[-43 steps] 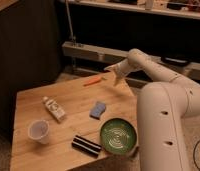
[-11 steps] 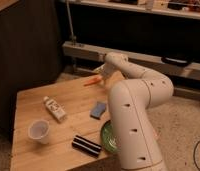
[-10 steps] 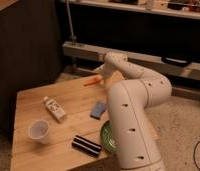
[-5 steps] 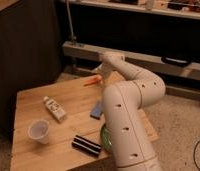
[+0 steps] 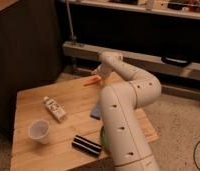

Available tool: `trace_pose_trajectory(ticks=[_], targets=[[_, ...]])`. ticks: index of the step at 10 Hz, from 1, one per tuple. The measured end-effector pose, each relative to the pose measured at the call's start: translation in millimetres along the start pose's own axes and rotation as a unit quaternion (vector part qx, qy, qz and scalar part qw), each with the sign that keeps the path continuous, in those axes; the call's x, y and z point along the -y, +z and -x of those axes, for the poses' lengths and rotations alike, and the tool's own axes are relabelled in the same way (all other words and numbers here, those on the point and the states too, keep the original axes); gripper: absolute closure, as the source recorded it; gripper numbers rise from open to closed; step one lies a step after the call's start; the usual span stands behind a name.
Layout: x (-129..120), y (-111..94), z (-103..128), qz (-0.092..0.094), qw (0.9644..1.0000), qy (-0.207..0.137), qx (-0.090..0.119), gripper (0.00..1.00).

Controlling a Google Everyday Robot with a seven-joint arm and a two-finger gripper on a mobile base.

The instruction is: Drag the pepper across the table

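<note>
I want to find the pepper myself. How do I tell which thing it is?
Look at the wooden table, at its far edge, where the robot's gripper is. The pepper lies right beside it: small, thin and orange, unlike the blue sponge nearer the middle.

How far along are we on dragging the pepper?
Approach looks done: the claw hangs open right at the pepper, near the far edge of the table. In hand: making contact, which I cannot confirm. Left: the drag itself, seemingly all of it.
</note>
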Motion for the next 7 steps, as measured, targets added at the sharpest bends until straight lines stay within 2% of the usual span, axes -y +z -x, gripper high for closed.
trace_pose_trajectory(ticks=[5, 6, 7], targets=[[5.8, 1.7, 6.7, -0.015, 0.9999, 0.005, 0.001, 0.28], [7.2, 2.5, 7.3, -0.02, 0.9998, 0.002, 0.0, 0.33], [6.9, 3.5, 6.6, -0.021, 0.9998, 0.0, 0.0, 0.45]])
